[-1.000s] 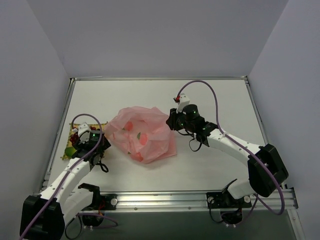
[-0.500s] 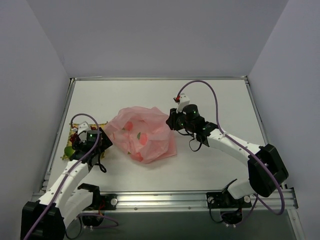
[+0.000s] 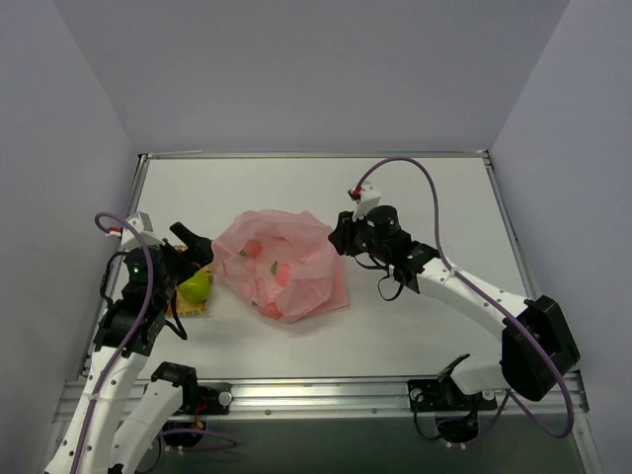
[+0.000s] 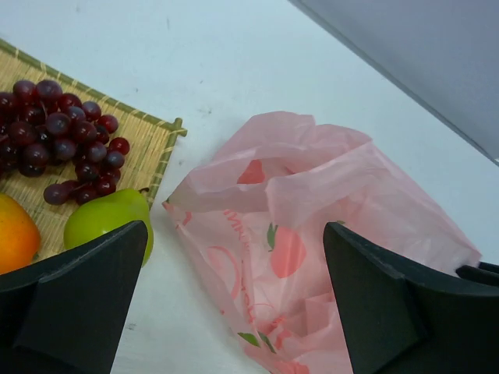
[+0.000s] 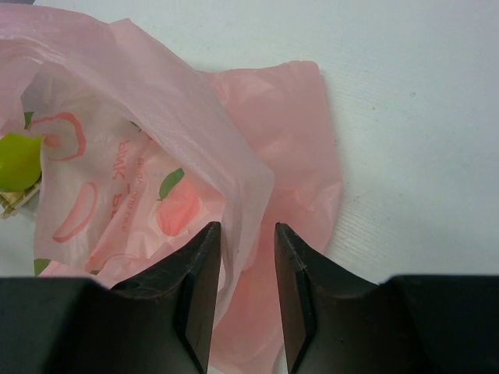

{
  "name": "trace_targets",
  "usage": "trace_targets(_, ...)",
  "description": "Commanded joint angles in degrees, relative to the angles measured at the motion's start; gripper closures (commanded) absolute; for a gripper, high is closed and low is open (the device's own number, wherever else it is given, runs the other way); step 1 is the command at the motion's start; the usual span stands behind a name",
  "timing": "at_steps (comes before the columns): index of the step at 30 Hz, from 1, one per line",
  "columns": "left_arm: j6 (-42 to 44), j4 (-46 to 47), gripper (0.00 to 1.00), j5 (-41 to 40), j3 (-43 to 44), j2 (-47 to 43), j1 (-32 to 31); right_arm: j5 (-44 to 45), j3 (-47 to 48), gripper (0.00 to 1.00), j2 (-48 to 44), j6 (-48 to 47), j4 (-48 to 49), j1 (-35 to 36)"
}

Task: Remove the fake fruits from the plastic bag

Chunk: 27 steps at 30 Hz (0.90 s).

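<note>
**A:** What sits closest to the arms?

**B:** A woven mat (image 4: pixel 152 136), on the left side of the table (image 3: pixel 425 197). On it are a green fruit (image 4: pixel 105 222), an orange fruit (image 4: pixel 14 234) just beside it, and a bunch of dark red grapes (image 4: pixel 62 128) behind the two.

**A:** And the left gripper?

**B:** The left gripper (image 4: pixel 234 227) hangs over the mat's right edge, tilted toward the bag. Its jaws are spread wide, with nothing between them.

**A:** Where is the bag?

**B:** The pink bag (image 3: pixel 286 269) lies crumpled in the middle of the table, just right of the mat. Its near left corner comes close to the green fruit. It is printed with peaches and leaves. I can see that no fruit is inside, since the bag is open.

**A:** And beyond that?

**B:** The right gripper (image 5: pixel 247 234) is at the bag's far right edge. Its jaws are almost together, with a fold of the thin pink film loose beyond them. In the right wrist view that fold rises beyond the two dark fingers (image 5: pixel 201 300), and the green fruit shows past the bag's left side.
</note>
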Motion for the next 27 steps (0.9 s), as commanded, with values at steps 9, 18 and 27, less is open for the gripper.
trace_targets(9,9.6,-5.6,0.06,16.5,10.7,-2.7,0.3,12.0,6.4,0.31,-12.4,0.7,-12.4,0.4)
trace_targets(18,17.7,-2.3,0.06,33.3,18.8,-6.1,0.3,20.0,6.7,0.00,-33.7,6.5,-15.6,1.3)
trace_targets(27,21.6,-8.2,0.06,28.1,15.5,-11.6,0.3,30.1,-0.5,0.00,-49.5,9.7,-17.6,1.3)
